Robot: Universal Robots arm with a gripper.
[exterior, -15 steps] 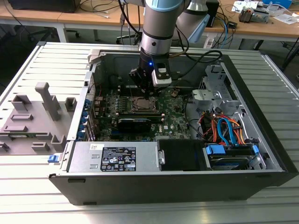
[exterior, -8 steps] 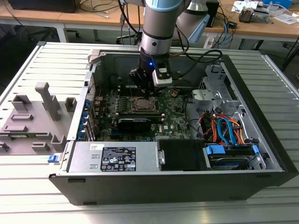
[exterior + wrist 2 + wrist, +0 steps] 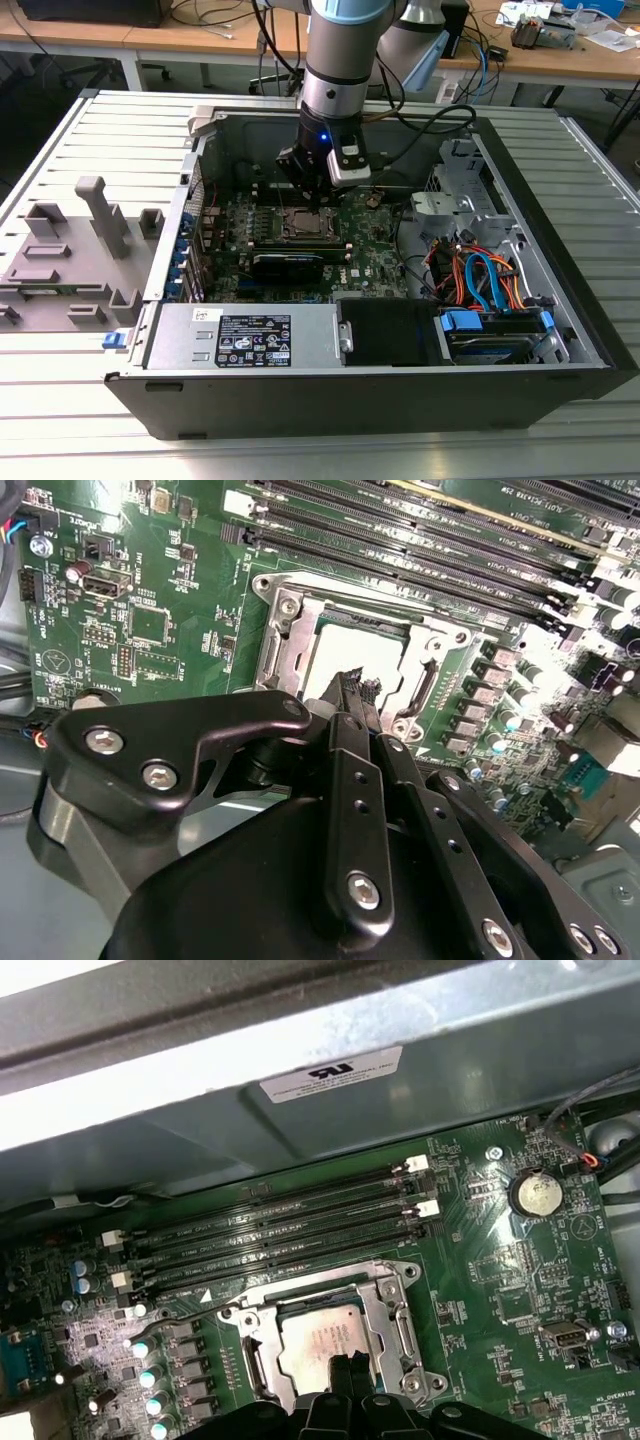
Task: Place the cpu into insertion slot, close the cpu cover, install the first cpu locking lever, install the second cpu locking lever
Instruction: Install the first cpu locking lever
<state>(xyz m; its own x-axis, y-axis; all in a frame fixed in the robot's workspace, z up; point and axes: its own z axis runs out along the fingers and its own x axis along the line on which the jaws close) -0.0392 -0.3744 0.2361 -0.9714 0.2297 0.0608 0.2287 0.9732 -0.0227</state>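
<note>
CPU [image 3: 322, 1345] sat in the insertion slot [image 3: 250, 1332] with the cpu cover [image 3: 392, 1300] closed over it, directly beneath the hand [image 3: 352, 685], whose fingers were pressed together, holding nothing; a skewed downward push risked bending a locking lever.

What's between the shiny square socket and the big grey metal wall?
Long black slots on the green circuit board, in the first wrist view.

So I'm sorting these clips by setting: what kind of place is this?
Probably a lab or workshop test bench: an open computer case lies on a slatted metal table, wooden desks with cables stand behind, and the gripper hovers over the cpu.
</note>
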